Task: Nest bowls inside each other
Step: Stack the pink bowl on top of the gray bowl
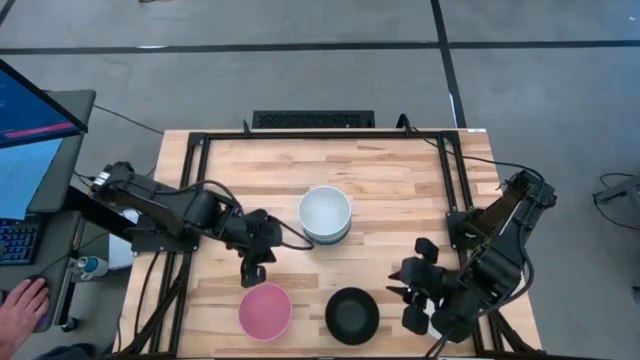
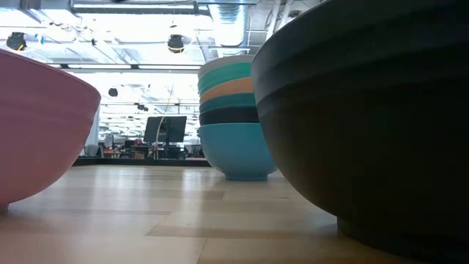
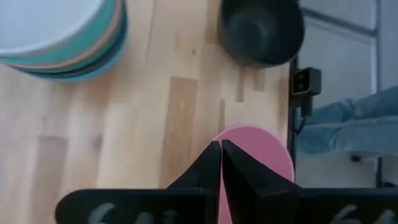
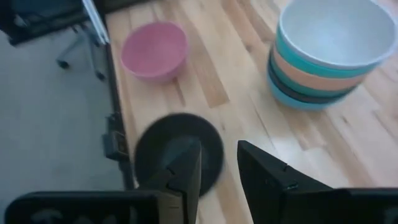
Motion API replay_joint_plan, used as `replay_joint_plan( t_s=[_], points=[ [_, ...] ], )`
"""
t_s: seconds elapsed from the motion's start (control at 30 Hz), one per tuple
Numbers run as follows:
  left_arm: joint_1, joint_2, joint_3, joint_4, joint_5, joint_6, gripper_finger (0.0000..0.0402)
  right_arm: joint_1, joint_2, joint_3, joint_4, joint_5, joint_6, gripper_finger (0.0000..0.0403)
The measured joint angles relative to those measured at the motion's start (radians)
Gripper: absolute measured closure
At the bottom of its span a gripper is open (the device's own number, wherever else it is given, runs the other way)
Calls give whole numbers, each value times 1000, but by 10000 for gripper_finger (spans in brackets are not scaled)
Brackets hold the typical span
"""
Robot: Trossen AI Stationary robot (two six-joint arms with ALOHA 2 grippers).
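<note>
A stack of nested bowls [image 1: 325,213] stands mid-table with white on top, then teal, orange, dark teal, black and cyan bands [image 2: 233,125]. A single pink bowl [image 1: 265,310] and a single black bowl [image 1: 352,315] stand upright on their bases near the table's near edge. My left gripper [image 1: 252,272] is shut [image 3: 221,154] and sits by the pink bowl's [image 3: 258,155] far rim, apparently above it. My right gripper [image 1: 408,295] is open [image 4: 217,163], just to the right of the black bowl [image 4: 177,152] and touching nothing.
Black frame rails [image 1: 195,190] run along the table's left, right and far sides. A monitor, a keyboard and a person's hand [image 1: 25,305] are left of the table. A person's legs in jeans [image 3: 348,124] are beyond the near edge. Bare wood [image 1: 400,190] lies right of the stack.
</note>
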Motion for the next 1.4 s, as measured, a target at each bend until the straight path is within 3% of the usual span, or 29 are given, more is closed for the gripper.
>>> replay_joint_plan(
  t_s=[0.13,0.3,0.43,0.67,1.1,1.4],
  points=[
    [-5,-88,-193,165,1,-16,397,-1,0,0,59,70,-27,276],
    [-13,-173,-401,318,21,-71,397,0,4,0,145,353,-50,276],
    [-33,-212,-542,476,68,-131,397,-12,25,-25,252,464,-109,276],
    [-125,-202,-631,664,163,-181,397,-29,119,-39,311,425,-81,276],
    [-167,-184,-631,521,65,130,397,-81,166,-39,459,356,-78,276],
    [-148,-65,-631,584,187,166,379,-104,165,-38,527,350,-86,276]
  ],
)
